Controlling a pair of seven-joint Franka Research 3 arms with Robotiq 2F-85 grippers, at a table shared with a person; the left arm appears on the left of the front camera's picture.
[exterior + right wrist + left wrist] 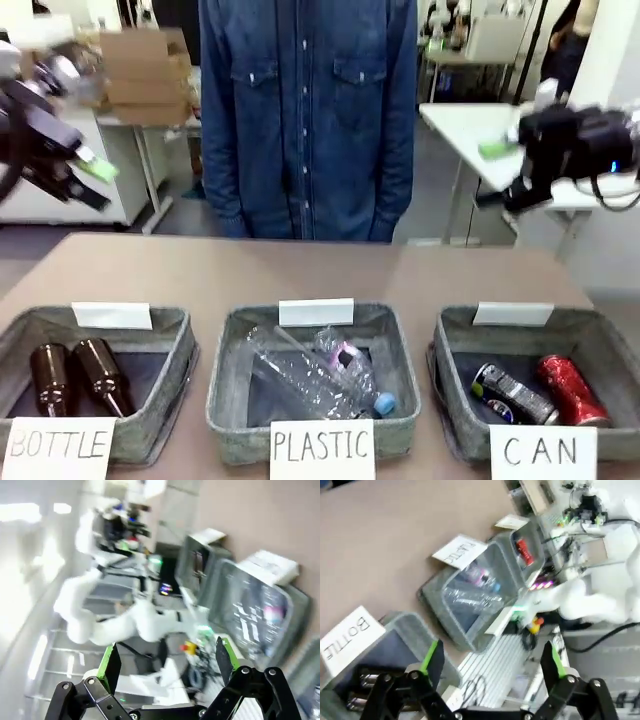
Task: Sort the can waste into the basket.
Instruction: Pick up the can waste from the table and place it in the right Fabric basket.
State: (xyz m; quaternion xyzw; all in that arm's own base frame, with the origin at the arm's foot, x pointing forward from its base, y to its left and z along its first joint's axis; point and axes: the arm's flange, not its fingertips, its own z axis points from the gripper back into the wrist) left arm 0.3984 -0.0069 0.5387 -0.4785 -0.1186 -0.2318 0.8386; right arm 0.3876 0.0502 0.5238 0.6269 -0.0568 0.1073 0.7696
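Note:
The red can [572, 390] and the silver can with dark print [512, 393] lie side by side inside the grey basket signed "CAN" [452, 335] at the front right. My left gripper [93, 180] hangs high at the far left, well above the table, open and holding nothing. At the upper right my right gripper [493, 175] also hovers high, open and holding nothing. In the left wrist view the left gripper [492, 660] is spread wide, and the red can [524, 551] shows far off. The blurred right wrist view has the right gripper [167, 660] spread wide too.
A basket signed "BOTTLE" [170, 330] at the front left holds two brown glass bottles [75, 375]. The middle basket signed "PLASTIC" [225, 350] holds clear plastic bottles [310, 375]. A person in a denim shirt [305, 110] stands at the far side. Bare table [300, 270] lies behind the baskets.

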